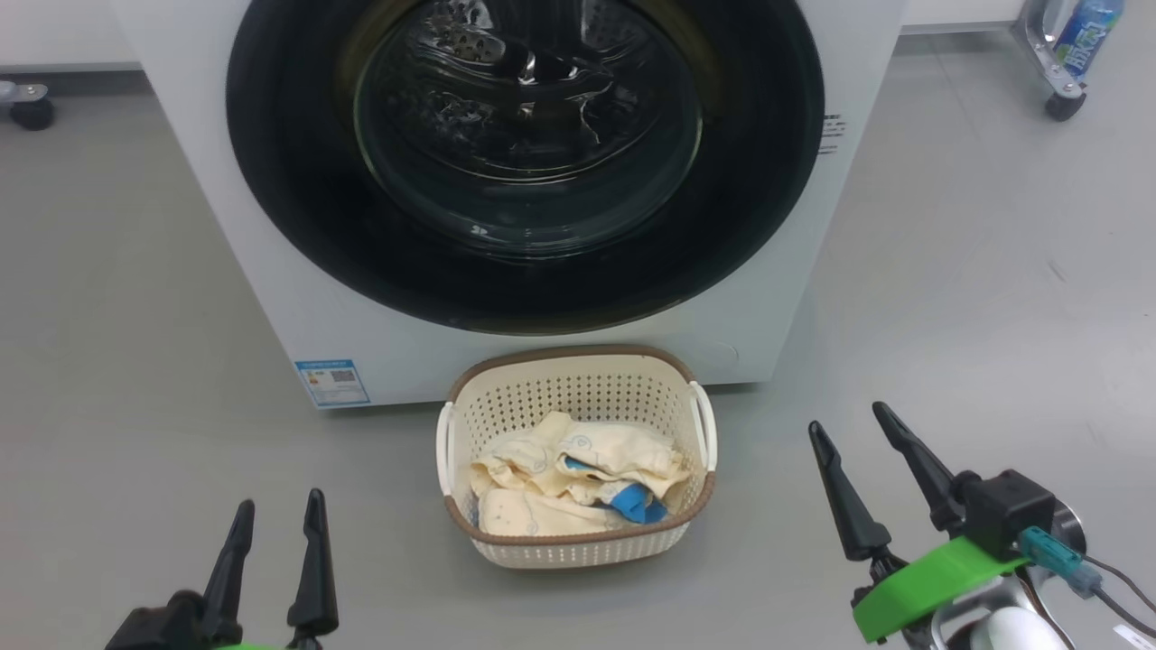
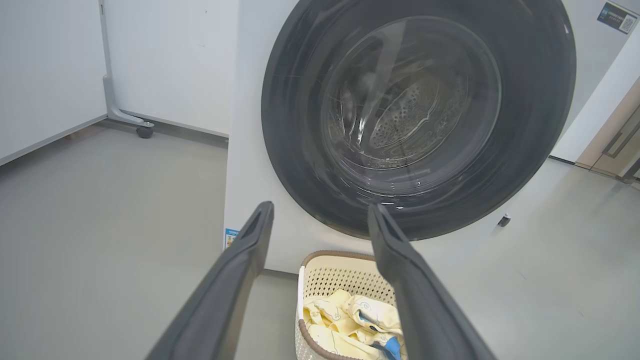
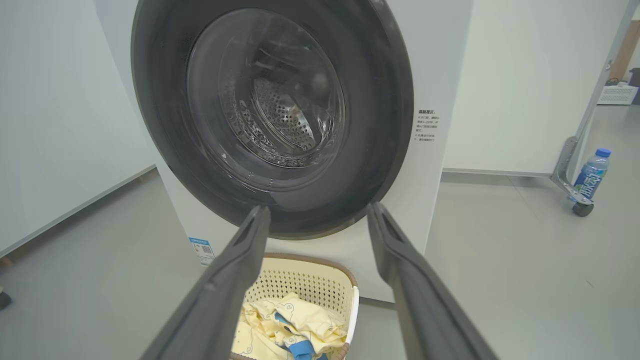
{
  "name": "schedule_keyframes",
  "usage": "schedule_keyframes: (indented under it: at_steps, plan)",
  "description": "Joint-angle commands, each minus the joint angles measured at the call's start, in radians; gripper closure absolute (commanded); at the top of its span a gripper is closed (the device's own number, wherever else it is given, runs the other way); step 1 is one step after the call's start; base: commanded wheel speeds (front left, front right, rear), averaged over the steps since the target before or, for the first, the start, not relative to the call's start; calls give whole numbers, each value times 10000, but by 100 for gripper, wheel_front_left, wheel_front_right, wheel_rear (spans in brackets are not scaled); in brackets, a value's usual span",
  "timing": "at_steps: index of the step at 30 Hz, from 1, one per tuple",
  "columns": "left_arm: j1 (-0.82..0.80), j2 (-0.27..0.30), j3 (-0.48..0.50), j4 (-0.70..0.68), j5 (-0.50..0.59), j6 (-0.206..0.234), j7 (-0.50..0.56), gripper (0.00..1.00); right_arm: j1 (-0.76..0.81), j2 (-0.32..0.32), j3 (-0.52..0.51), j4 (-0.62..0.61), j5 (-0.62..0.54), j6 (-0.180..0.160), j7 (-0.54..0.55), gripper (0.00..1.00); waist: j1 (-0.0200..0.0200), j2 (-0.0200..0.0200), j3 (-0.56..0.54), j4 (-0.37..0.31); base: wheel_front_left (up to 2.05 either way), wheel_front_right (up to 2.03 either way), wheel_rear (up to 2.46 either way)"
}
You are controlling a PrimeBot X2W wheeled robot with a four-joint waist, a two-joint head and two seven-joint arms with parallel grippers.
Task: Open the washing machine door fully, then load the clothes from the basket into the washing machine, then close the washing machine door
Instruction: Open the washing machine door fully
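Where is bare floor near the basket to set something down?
Bare grey floor lies left of the cream perforated plastic basket, toward the left end effector, and right of it, toward the right end effector. Crowded: the basket's inside, holding pale-yellow clothes, and the strip before the white washing machine.

Head camera: high, near, facing down on basket (image 1: pixel 578 397) and washing machine door (image 1: pixel 289 208). Wrist cameras: low, flanking, facing forward; same two shared.

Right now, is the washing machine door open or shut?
Shut. The door lies flush against the washing machine front, its glass covering the drum.
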Motion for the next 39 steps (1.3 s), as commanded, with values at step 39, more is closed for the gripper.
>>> schedule_keyframes:
  at_steps: [39]
  plan:
    - [-231,105,352,-385,-318,4,-141,0,-486,-59,103,-297,-34,37,-139,0,0,0,-48,-60,61,66,-127]
